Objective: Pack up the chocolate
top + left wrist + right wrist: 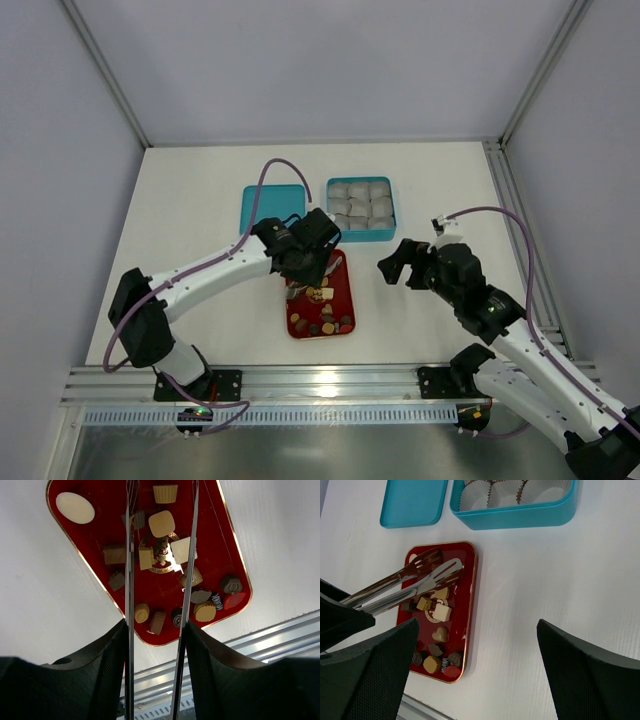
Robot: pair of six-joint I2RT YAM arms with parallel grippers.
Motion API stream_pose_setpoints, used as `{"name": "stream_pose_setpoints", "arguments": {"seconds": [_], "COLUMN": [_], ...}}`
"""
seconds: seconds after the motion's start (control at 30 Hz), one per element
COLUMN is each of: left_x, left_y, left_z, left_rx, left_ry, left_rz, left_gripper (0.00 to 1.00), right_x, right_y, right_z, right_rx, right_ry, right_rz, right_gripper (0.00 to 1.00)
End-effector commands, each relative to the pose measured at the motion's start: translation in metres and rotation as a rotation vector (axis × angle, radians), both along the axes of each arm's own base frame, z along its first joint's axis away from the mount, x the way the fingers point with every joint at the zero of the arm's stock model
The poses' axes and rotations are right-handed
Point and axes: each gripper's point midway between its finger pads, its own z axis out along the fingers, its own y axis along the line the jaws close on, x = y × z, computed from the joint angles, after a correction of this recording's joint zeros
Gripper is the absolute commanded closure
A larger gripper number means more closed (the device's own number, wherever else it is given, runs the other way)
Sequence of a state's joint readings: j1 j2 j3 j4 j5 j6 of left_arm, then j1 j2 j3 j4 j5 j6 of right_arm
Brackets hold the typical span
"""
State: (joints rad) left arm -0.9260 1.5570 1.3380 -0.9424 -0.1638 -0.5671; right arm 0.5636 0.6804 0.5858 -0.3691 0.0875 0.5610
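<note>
Left tool (155,647) clamps tongs (405,582); right tool (477,640) wide open.

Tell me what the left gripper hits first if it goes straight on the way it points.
The left gripper holds tongs, so these lead: they would likely meet the chocolate, probably the tan pieces between the blades, in the red tray. Height above it is unclear.

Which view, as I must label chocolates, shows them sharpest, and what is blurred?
Left wrist: chocolates sharp, tongs edge-on, rail glaring. Right wrist: sharp too, though its own dark fingers block the corners. Top external: evenly lit, pieces too small to tell apart.
</note>
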Motion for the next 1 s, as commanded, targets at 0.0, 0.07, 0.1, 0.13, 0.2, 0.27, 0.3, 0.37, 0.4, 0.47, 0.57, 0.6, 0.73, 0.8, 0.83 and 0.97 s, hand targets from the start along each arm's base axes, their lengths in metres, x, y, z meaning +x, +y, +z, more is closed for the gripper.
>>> {"name": "stream_pose_setpoints", "arguments": {"seconds": [0.0, 0.07, 0.1, 0.13, 0.2, 0.27, 0.3, 0.37, 0.4, 0.47, 0.57, 0.6, 0.73, 0.8, 0.83, 0.97], "left_x": [0.004, 0.003, 0.002, 0.002, 0.001, -0.001, -0.001, -0.002, -0.002, -0.003, -0.003, -0.003, -0.003, -0.004, -0.004, -0.005], "left_y": [-0.007, -0.006, -0.005, -0.005, -0.005, -0.005, -0.005, -0.006, -0.006, -0.007, -0.008, -0.008, -0.007, -0.007, -0.007, -0.006], "left_z": [0.002, 0.0, -0.001, -0.001, -0.004, -0.006, -0.006, -0.007, -0.007, -0.008, -0.009, -0.01, -0.011, -0.011, -0.012, -0.011], "left_rx": [-0.019, -0.013, -0.012, -0.01, -0.005, -0.001, 0.001, -0.001, 0.001, 0.002, 0.004, 0.007, 0.014, 0.016, 0.017, 0.021], "left_ry": [-0.031, -0.029, -0.025, -0.026, -0.017, -0.013, -0.012, -0.01, -0.009, -0.008, -0.003, -0.001, 0.0, 0.0, 0.002, 0.003], "left_rz": [-0.006, -0.007, -0.006, -0.007, -0.009, -0.011, -0.012, -0.013, -0.013, -0.018, -0.022, -0.022, -0.024, -0.027, -0.026, -0.027], "left_gripper": [0.52, 0.52, 0.53, 0.53, 0.53, 0.54, 0.54, 0.54, 0.54, 0.55, 0.56, 0.56, 0.58, 0.59, 0.59, 0.6], "right_x": [0.001, 0.001, 0.001, 0.001, 0.001, 0.001, 0.001, 0.001, 0.001, 0.001, 0.001, 0.001, 0.001, 0.001, 0.002, 0.001], "right_y": [-0.001, -0.001, -0.001, -0.001, -0.001, -0.001, -0.001, -0.001, -0.001, -0.001, -0.001, -0.001, 0.0, 0.0, 0.0, 0.0], "right_z": [0.002, 0.002, 0.001, 0.002, 0.001, 0.001, 0.0, 0.0, 0.0, 0.001, 0.0, 0.0, 0.0, 0.0, -0.001, -0.001], "right_rx": [0.013, 0.015, 0.015, 0.015, 0.017, 0.016, 0.016, 0.016, 0.016, 0.017, 0.016, 0.016, 0.02, 0.021, 0.019, 0.023], "right_ry": [-0.013, -0.013, -0.012, -0.014, -0.013, -0.012, -0.011, -0.012, -0.012, -0.013, -0.012, -0.012, -0.012, -0.011, -0.009, -0.008], "right_rz": [-0.017, -0.014, -0.016, -0.017, -0.017, -0.018, -0.017, -0.017, -0.017, -0.018, -0.018, -0.017, -0.018, -0.017, -0.019, -0.019], "right_gripper": [0.0, 0.0, 0.0, 0.0, 0.0, 0.0, 0.0, 0.0, 0.0, 0.0, 0.0, 0.0, 0.0, 0.0, 0.0, 0.0]}}
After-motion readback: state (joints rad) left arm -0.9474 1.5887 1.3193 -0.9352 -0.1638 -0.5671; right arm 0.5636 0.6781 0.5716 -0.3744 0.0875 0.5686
